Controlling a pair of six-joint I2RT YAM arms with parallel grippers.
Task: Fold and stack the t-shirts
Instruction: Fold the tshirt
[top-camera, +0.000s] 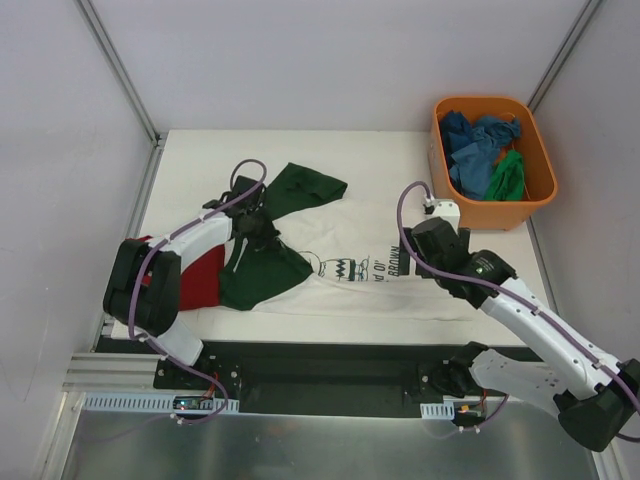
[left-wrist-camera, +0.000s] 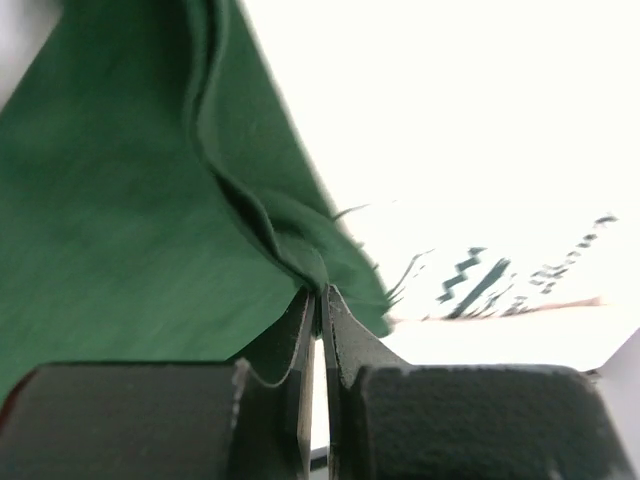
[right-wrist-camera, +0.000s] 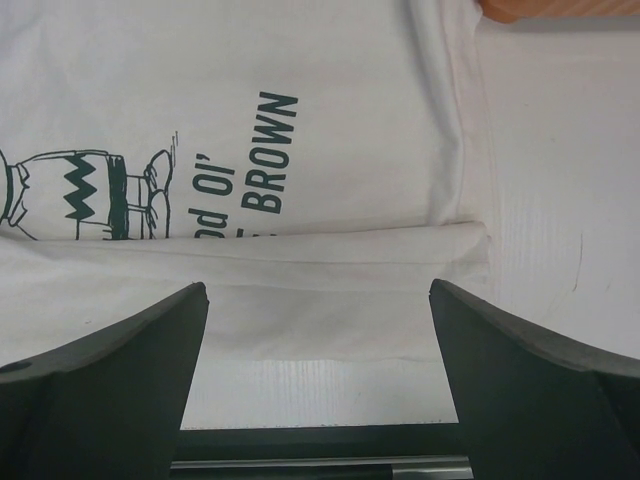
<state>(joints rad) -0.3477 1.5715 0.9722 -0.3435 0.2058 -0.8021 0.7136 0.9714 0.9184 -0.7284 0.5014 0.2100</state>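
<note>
White t-shirt with green sleeves and cartoon print: lay spread mid-table, near edge folded over | dark red t-shirt: beside it at left, partly under the arm | blue and green shirts: heaped unfolded in orange tub | left gripper: pinched green sleeve cloth | right gripper: spread above white hem | progress judged early, no stack.

An orange plastic tub sits at the far right corner of the white bench.

Pale grey walls enclose a white table, with a slotted metal rail along its near edge.
</note>
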